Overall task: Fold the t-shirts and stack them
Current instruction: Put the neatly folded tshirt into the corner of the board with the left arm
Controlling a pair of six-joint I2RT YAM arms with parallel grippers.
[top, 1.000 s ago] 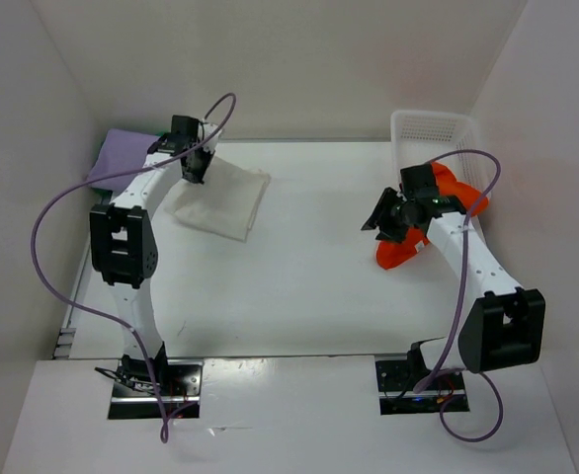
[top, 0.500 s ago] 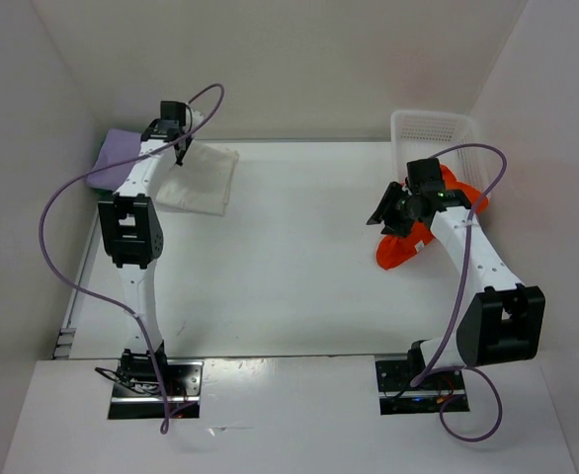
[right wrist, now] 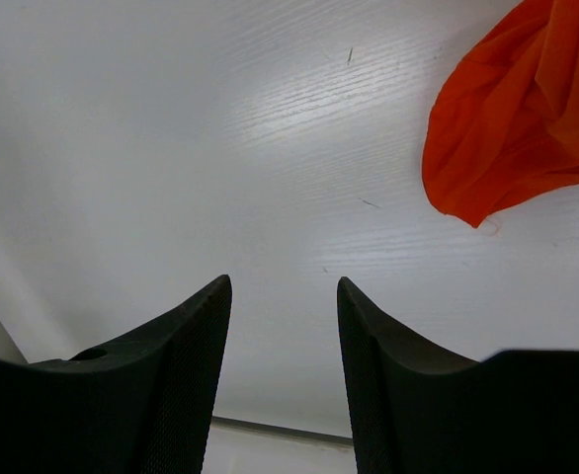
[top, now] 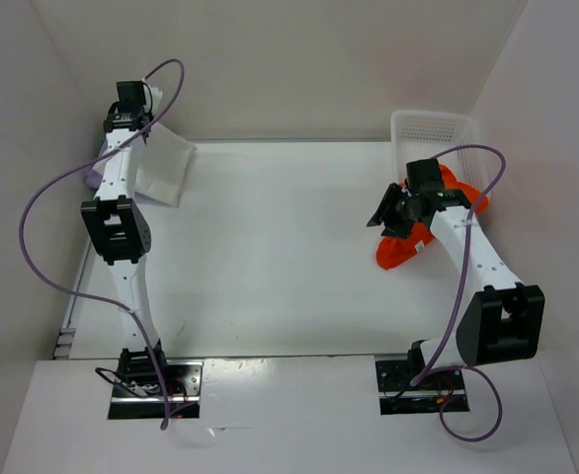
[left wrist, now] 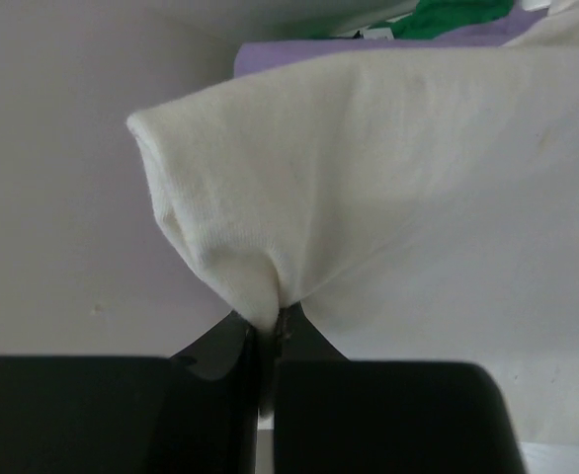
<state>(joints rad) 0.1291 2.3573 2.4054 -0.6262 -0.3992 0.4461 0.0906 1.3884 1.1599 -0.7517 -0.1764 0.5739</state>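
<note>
Nearest, the right end effector (right wrist: 285, 286) hangs with its jaws apart over the bare bench (right wrist: 171, 118), and the orange-red t-shirt (right wrist: 517, 118) lies crumpled just beside it. Farther off, at the back-left corner, the left end effector (left wrist: 273, 331) is clamped on a thin pinch of the white t-shirt (left wrist: 388, 197), above the lavender t-shirt (left wrist: 299, 54) and the green t-shirt (left wrist: 457, 20). So small a bite may slip, or the cloth may sag open and land askew on the stack.

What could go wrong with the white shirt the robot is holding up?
The left claw pinches only a small fold of the white t-shirt, so the cloth might slip out and drop. Hanging bunched like that, it may also land crooked or come unfolded on the lavender t-shirt beyond it.
</note>
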